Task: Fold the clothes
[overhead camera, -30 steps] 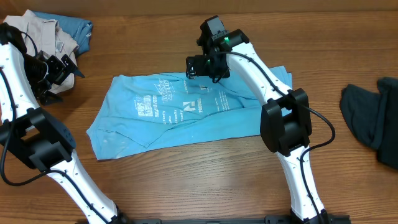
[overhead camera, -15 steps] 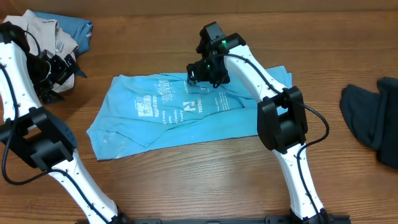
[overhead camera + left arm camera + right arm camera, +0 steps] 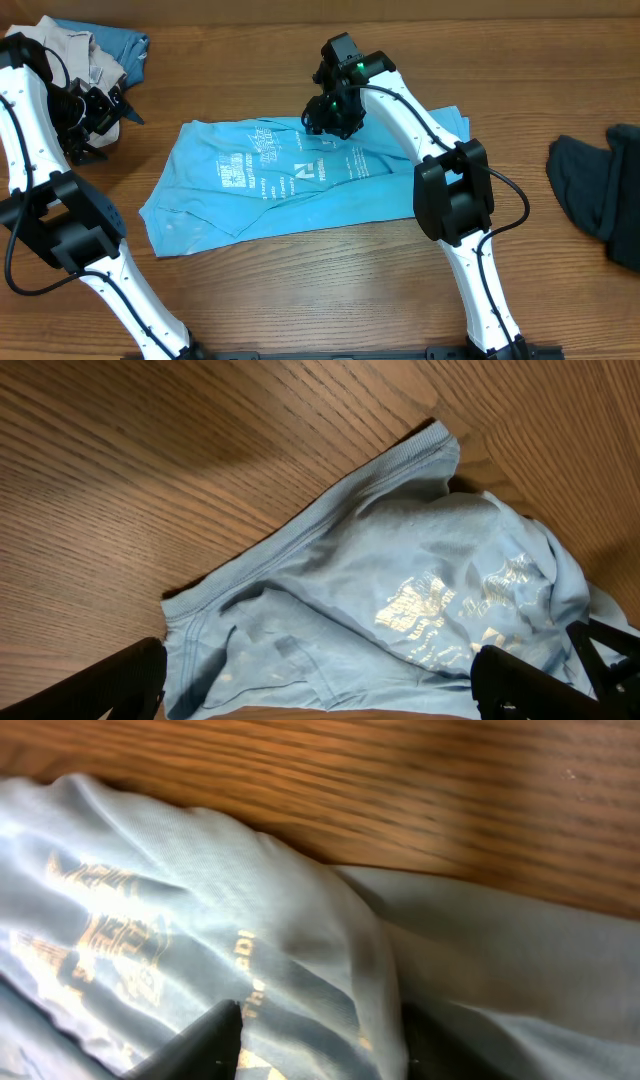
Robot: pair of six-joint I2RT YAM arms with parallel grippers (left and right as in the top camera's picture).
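The sky-blue T-shirt [image 3: 290, 185] with white lettering lies spread flat at the table's middle. My right gripper [image 3: 326, 116] is down on its far edge, just above the print. In the right wrist view its jaws [image 3: 325, 1040] stand half closed, with a raised ridge of the T-shirt [image 3: 340, 950] bunched between them. My left gripper [image 3: 98, 108] hovers open left of the shirt, beside the pile. In the left wrist view its wide-set fingers [image 3: 110, 680] frame the T-shirt's hemmed edge [image 3: 380, 580] from above without touching it.
A beige garment [image 3: 75, 50] and a denim-blue piece [image 3: 118, 48] are heaped at the far left corner. A dark navy-black garment [image 3: 600, 195] lies at the right edge. Bare wood surrounds the shirt.
The right gripper's jaws have narrowed around a fold at the shirt's far edge. The left gripper has shifted slightly and stays wide open.
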